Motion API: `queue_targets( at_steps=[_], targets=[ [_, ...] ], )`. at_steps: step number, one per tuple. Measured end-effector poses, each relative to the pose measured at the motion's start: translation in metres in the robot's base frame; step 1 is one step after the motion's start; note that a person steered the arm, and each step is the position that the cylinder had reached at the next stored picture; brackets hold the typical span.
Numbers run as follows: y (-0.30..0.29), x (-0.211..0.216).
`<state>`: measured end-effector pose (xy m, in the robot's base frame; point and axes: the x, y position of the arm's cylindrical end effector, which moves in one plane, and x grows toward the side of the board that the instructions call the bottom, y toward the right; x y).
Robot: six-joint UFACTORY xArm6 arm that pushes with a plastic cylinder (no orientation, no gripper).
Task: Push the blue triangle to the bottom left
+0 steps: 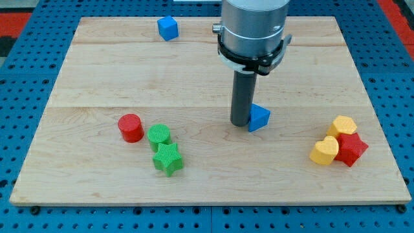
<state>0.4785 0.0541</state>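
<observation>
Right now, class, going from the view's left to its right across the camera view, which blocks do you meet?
Red cylinder → green cylinder → green star → blue cube → blue triangle, my tip touching its left side → yellow heart → yellow hexagon → red star.

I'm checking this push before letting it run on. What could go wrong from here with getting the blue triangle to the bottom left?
My tip sits on the view's left of the blue triangle, the wrong side, so pushing now would likely drive it right. Also, the red cylinder, green cylinder and green star lie towards the bottom left and could get knocked.
</observation>
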Motion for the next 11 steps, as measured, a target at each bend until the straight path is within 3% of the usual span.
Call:
queue_targets(
  at_steps=[7, 11],
  targets=[
    [0.021, -0.016],
    [0.087, -0.024]
  ],
)
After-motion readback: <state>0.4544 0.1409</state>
